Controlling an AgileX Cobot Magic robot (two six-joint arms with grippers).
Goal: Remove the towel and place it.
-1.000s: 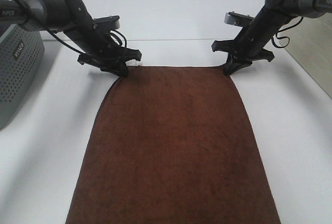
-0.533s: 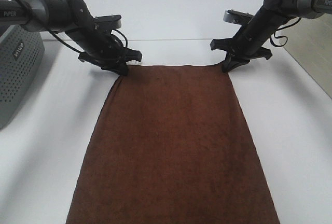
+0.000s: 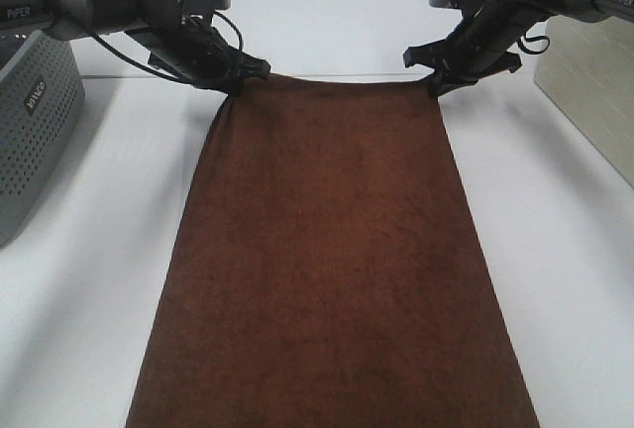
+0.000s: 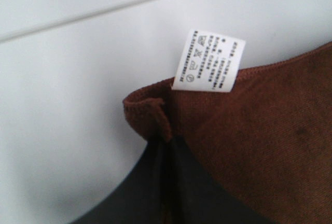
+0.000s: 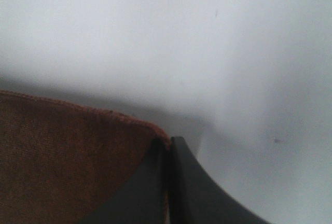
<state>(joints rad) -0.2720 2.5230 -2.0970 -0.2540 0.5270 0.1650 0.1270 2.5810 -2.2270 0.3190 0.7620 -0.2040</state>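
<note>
**Towel Held by Both Far Corners, Mid-Removal**

Large dark brown rectangular terry-cloth towel [image 3: 332, 250] stretched lengthwise down the white worktop [image 3: 89, 299], far short edge raised and drawn taut between the two arms, near end running out of the high view; left gripper [image 3: 236, 79] clamped on the far-left corner, right gripper [image 3: 436, 83] clamped on the far-right corner; fingers [image 4: 155, 182] in the left wrist view pressed together with the rolled hem pinched between them, small white care tag [image 4: 208, 60] standing up just beside the pinch; fingers [image 5: 181, 182] in the right wrist view likewise closed tight on the hem corner, nothing but pale worktop beyond; grey perforated box [image 3: 35, 121] off to the left, well apart from the cloth.

Judged as the removal step, with placing not yet begun: corners secured, most of the cloth seemingly resting on the worktop. Next move likely calls for lifting or dragging both corners together at matched height and pace, keeping the far edge taut; uneven motion risks skewing or bunching the cloth, or pulling a hem out of one pinch; heavy terry likely to sag and drag along the surface.
</note>
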